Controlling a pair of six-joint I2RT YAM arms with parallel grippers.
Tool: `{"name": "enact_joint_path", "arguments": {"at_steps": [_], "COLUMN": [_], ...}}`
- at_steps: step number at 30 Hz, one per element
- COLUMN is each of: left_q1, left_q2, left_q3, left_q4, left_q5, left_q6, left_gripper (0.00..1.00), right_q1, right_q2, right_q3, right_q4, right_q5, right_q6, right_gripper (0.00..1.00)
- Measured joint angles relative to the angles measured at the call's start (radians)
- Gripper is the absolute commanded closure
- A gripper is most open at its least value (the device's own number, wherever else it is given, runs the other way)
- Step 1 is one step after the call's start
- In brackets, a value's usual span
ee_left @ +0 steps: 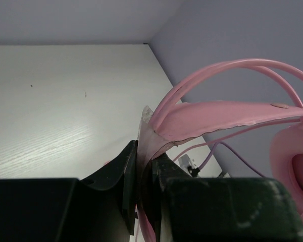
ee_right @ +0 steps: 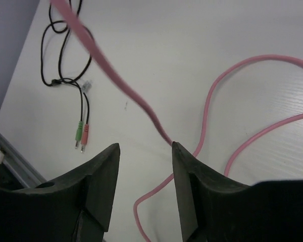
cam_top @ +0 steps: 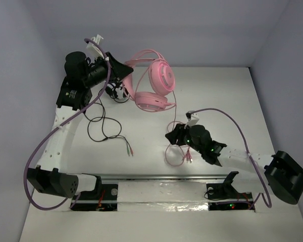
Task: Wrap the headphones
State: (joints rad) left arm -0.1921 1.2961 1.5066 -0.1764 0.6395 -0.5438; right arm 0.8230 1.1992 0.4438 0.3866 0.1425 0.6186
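Observation:
The pink headphones (cam_top: 154,85) hang from my left gripper above the back of the table, earcups down and headband (cam_top: 141,56) arching left. My left gripper (cam_top: 123,73) is shut on the headband's inner strap (ee_left: 217,118), which is pinched between the jaws in the left wrist view; an earcup (ee_left: 295,169) shows at the right edge. The thin pink cable (cam_top: 171,151) lies in loose loops in front. My right gripper (cam_top: 174,136) hovers over it, open and empty (ee_right: 144,148). A raised stretch of the cable (ee_right: 106,65) runs down to the tip of its right finger.
Smaller black-and-white headphones (cam_top: 116,93) sit just below the left gripper, partly hidden. Their black cable (cam_top: 102,126) trails forward and ends in green and pink plugs (cam_top: 129,149), also in the right wrist view (ee_right: 82,133). Grey walls enclose the table on three sides.

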Motion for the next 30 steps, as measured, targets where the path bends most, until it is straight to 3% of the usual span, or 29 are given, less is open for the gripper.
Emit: {"name": "enact_joint_path", "arguments": {"at_steps": [2, 3, 4, 7, 12, 16, 19, 25, 30], "left_q1": [0.001, 0.004, 0.005, 0.011, 0.013, 0.013, 0.013, 0.013, 0.013], "left_q2": [0.006, 0.009, 0.012, 0.02, 0.03, 0.032, 0.032, 0.043, 0.053], "left_q3": [0.008, 0.013, 0.019, 0.038, 0.063, 0.071, 0.073, 0.072, 0.072], "left_q4": [-0.015, -0.02, -0.024, -0.031, -0.03, -0.031, -0.03, -0.015, 0.015], "left_q5": [-0.001, 0.0, -0.001, -0.003, -0.005, -0.006, -0.009, -0.019, -0.023], "left_q6": [0.0, 0.0, 0.0, 0.0, -0.007, -0.014, -0.017, -0.032, -0.059], "left_gripper": [1.0, 1.0, 1.0, 1.0, 1.0, 1.0, 1.0, 1.0, 1.0], "right_q1": [-0.004, -0.005, -0.005, -0.017, -0.089, -0.105, -0.109, -0.109, -0.109], "right_q2": [-0.038, -0.067, -0.101, -0.192, -0.124, -0.008, 0.066, 0.205, 0.28], "right_q3": [0.0, 0.0, 0.0, 0.001, 0.048, 0.094, 0.118, 0.124, 0.099], "right_q4": [-0.013, -0.022, -0.031, -0.052, -0.063, -0.063, -0.04, 0.1, 0.213], "right_q5": [-0.002, -0.002, 0.005, 0.016, -0.006, -0.046, -0.093, -0.273, -0.343], "right_q6": [0.003, 0.003, 0.002, -0.005, -0.021, -0.045, -0.055, -0.044, 0.0], "right_gripper": [0.46, 0.4, 0.28, 0.24, 0.31, 0.47, 0.5, 0.46, 0.62]}}
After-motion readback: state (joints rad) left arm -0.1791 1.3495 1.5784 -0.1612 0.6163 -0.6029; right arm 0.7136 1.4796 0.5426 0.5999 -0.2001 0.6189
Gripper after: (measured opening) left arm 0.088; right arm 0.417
